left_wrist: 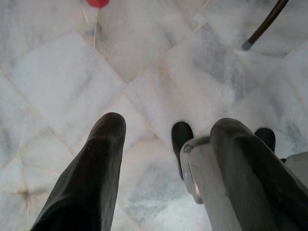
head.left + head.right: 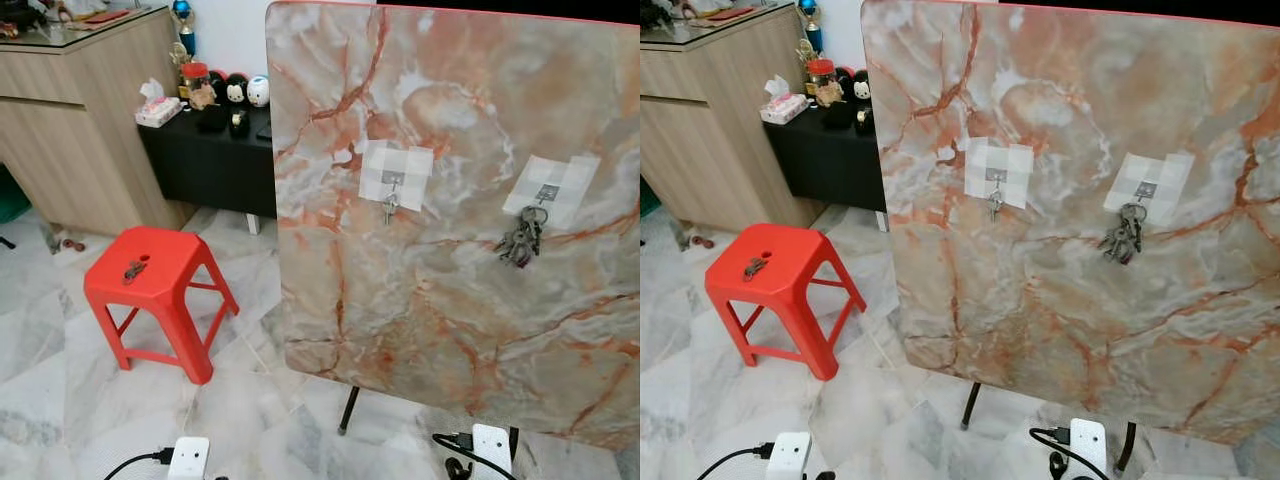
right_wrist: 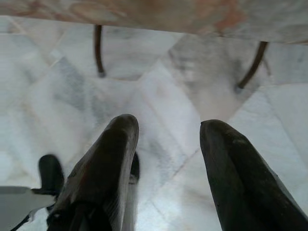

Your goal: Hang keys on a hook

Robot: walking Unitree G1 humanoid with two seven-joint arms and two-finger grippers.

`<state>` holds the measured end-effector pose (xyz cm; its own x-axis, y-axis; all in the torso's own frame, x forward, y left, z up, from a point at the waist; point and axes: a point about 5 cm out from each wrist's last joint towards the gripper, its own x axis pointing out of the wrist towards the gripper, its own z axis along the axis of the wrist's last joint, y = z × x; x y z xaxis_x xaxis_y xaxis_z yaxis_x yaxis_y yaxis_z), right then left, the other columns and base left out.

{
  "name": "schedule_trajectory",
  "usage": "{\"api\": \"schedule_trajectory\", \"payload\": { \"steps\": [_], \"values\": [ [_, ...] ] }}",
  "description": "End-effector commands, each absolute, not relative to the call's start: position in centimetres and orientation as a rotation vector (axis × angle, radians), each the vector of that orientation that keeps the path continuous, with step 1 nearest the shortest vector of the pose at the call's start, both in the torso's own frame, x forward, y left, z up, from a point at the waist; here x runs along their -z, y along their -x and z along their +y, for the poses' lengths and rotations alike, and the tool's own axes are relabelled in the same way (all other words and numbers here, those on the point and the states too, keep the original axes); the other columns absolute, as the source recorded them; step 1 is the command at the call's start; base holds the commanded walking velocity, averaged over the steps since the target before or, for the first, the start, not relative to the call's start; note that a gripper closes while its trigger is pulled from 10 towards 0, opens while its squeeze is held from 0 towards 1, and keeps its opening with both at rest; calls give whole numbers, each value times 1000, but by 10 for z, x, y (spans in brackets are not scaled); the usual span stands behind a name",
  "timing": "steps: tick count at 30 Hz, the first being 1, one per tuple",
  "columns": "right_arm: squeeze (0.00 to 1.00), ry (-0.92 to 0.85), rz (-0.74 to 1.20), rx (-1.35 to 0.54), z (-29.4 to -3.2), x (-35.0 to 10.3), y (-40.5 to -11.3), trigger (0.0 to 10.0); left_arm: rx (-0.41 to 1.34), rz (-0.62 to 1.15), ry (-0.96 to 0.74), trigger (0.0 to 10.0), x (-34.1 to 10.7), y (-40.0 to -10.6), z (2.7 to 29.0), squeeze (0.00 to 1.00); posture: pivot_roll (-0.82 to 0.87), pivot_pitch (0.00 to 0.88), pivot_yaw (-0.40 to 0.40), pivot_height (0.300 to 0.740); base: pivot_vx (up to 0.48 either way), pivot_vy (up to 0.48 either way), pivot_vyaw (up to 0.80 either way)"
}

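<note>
Straight ahead, a marble-patterned tabletop (image 2: 450,260) stands tipped up on its edge, its face toward the camera and its thin dark legs (image 2: 347,410) meeting the floor below. Two hooks are fixed to that face on pale taped patches: the left hook (image 2: 393,180) sits near the middle of the tabletop and carries a small key (image 2: 390,207) dangling straight down, while the right hook (image 2: 546,193), closer to the right edge, bears a thick bunch of keys (image 2: 521,240) hanging from a ring. Over to the left, well apart from the tabletop, a red plastic stool (image 2: 158,295) stands on the marble floor (image 2: 60,400), and on its seat, near the middle, lies another small set of keys (image 2: 134,270). Behind the stool there's a wooden cabinet (image 2: 70,120) and a low black sideboard (image 2: 205,160) crowded with small figurines and a tissue box (image 2: 157,110). Down low, the left end effector (image 1: 163,163) hangs over bare floor tiles, fingers spread apart and grasping nothing, with a red stool foot (image 1: 97,3) at the far edge of its view. The right end effector (image 3: 168,163) also hangs released above the floor, fingers parted and empty, the lower edge of the tabletop and two of its dark legs ahead of it. White gripper parts (image 2: 188,457) with black cables hang above the floor near the bottom of the head views.
</note>
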<state>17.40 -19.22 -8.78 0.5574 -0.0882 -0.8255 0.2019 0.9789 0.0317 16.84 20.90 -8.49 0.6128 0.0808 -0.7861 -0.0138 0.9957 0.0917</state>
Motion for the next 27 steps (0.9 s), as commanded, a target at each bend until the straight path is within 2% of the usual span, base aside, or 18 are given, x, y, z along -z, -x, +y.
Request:
{"api": "schedule_trajectory", "payload": {
  "steps": [1,5,27],
  "values": [
    [0,-122,960,157,-192,86,-177,10000,-50,930,-69,10000,87,-166,207,0,23,0,-45,740,0,0,0],
    [0,-127,955,160,-192,86,-179,10000,-57,936,-66,10000,87,-168,206,0,35,0,-52,740,0,71,0],
    [0,-133,939,168,-192,84,-182,10000,-80,946,-66,10000,87,-165,210,0,27,0,-49,740,0,389,0]
  ]
}}
